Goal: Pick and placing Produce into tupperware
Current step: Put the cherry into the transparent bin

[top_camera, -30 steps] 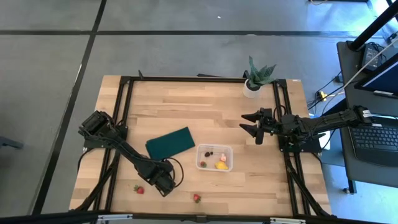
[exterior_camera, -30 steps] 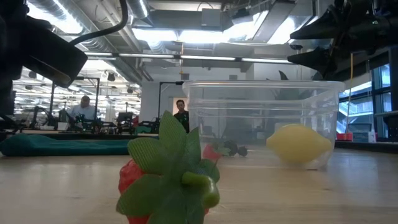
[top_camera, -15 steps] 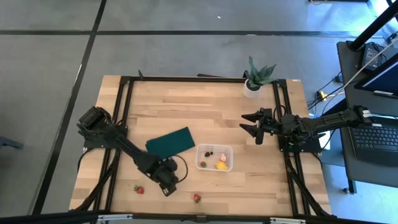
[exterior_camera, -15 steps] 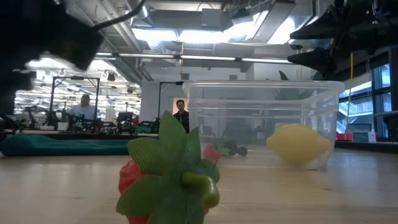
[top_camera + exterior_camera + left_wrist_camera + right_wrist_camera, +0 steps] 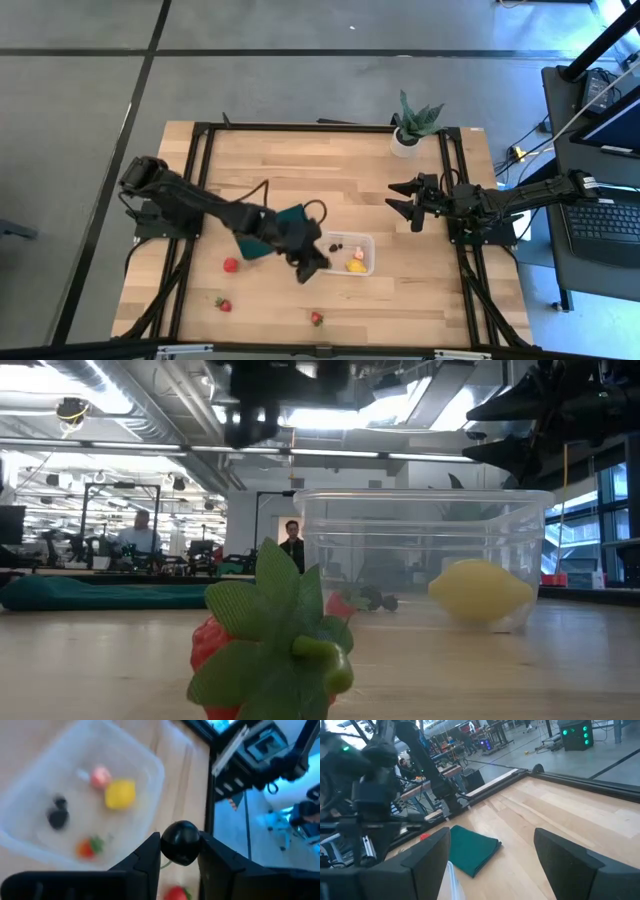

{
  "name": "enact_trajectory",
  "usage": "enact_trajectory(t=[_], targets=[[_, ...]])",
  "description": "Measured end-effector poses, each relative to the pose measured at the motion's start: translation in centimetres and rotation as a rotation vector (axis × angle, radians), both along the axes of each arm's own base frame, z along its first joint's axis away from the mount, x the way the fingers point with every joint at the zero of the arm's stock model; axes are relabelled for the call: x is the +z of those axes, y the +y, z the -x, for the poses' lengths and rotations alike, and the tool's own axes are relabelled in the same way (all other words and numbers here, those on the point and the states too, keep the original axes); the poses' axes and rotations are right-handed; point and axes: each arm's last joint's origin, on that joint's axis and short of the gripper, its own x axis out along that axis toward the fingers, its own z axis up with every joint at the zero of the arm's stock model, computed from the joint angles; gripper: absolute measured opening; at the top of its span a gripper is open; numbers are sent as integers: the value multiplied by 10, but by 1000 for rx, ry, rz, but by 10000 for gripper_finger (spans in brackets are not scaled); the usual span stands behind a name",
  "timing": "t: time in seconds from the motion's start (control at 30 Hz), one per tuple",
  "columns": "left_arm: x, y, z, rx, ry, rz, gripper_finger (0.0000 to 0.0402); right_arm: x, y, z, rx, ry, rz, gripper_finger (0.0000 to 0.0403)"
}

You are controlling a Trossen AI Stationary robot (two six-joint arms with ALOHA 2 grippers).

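Note:
The clear tupperware (image 5: pixel 345 253) stands on the table right of centre. It holds a yellow lemon-like fruit (image 5: pixel 120 794), a pink-red round one (image 5: pixel 100 776), dark berries (image 5: pixel 58 815) and a strawberry (image 5: pixel 88 848). My left gripper (image 5: pixel 312 270) hovers at the tub's left near corner, shut on a dark round berry (image 5: pixel 181 842). On the table lie a red round fruit (image 5: pixel 231 265) and two strawberries (image 5: pixel 223 304) (image 5: pixel 316 319). My right gripper (image 5: pixel 405 205) waits open above the table's right side. My left gripper pinches the dark round berry (image 5: pixel 181 836) between its two fingers (image 5: pixel 150 855), one on each side of the ball. The fingers slant down from above. The berry is lifted clear, over the tub's near edge.
A dark green pad (image 5: pixel 275 228) lies left of the tub, partly under my left arm. A green potted plant (image 5: pixel 415 122) stands at the far right edge. A strawberry (image 5: pixel 270 650) fills the front of the low view. Bare wood lies far and near-right.
My left arm has swung from the near-left part of the table toward the right and far side, rising, and now stands at the tub's left near corner. The right arm has kept still.

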Motion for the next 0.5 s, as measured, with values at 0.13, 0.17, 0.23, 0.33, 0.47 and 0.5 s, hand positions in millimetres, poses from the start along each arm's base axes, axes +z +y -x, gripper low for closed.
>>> enact_trajectory(t=[0.13,0.17,0.23,0.33,0.47,0.5], targets=[[-8,20,-6,48,46,-29,99,0,0,0,0,0,0,289],[-11,23,-6,53,57,-39,97,0,0,0,0,1,1,289],[-14,28,-10,64,65,-47,96,0,0,0,0,4,6,289],[-19,31,-11,69,85,-48,98,0,0,0,1,11,24,289],[-20,29,-16,60,43,-30,109,-1,0,0,1,12,27,289],[-21,28,-20,60,25,-26,109,-1,0,0,1,12,28,289]])
